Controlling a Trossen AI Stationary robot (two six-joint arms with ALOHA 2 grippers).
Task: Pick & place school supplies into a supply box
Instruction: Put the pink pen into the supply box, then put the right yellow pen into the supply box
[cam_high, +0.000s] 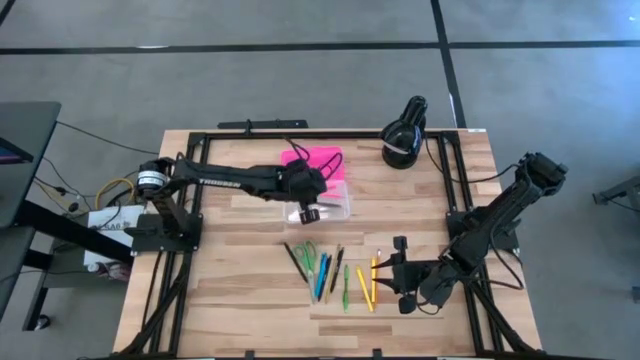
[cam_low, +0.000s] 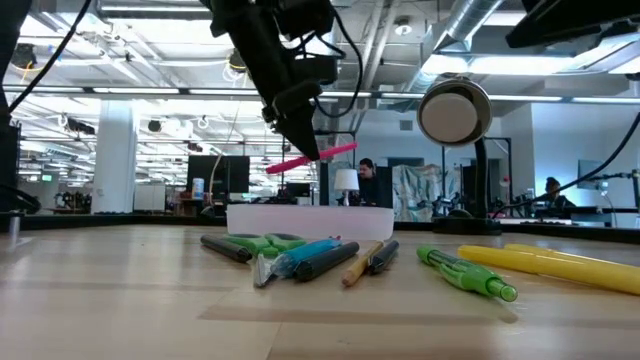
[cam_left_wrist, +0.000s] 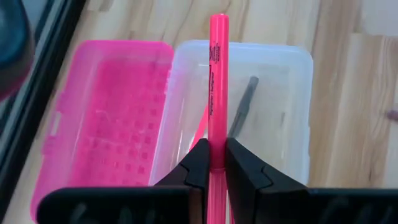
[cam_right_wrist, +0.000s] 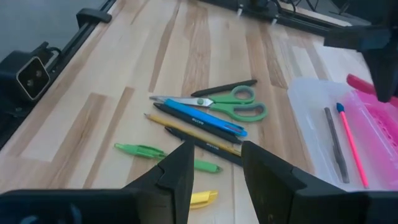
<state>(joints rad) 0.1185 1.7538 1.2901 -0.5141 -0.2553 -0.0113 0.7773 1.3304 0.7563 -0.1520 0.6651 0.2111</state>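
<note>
Gripping a pink pen (cam_left_wrist: 217, 93), left claw (cam_left_wrist: 217, 163) above supply box (cam_left_wrist: 261, 74)

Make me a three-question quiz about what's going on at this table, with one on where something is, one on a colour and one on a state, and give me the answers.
1. Where is the left gripper?
A. Over the open box
B. Beside the lamp
C. Off the table

2. What colour is the pen it holds?
A. Blue
B. Pink
C. Yellow

3. How is the box's lid?
A. Shut
C. Missing
B. Folded open beside the clear base

Answers: 1 A, the left wrist view looks straight down into the box's clear base. 2 B, a pink pen sits clamped between the fingers. 3 B, the pink lid lies flat next to the base.
</note>
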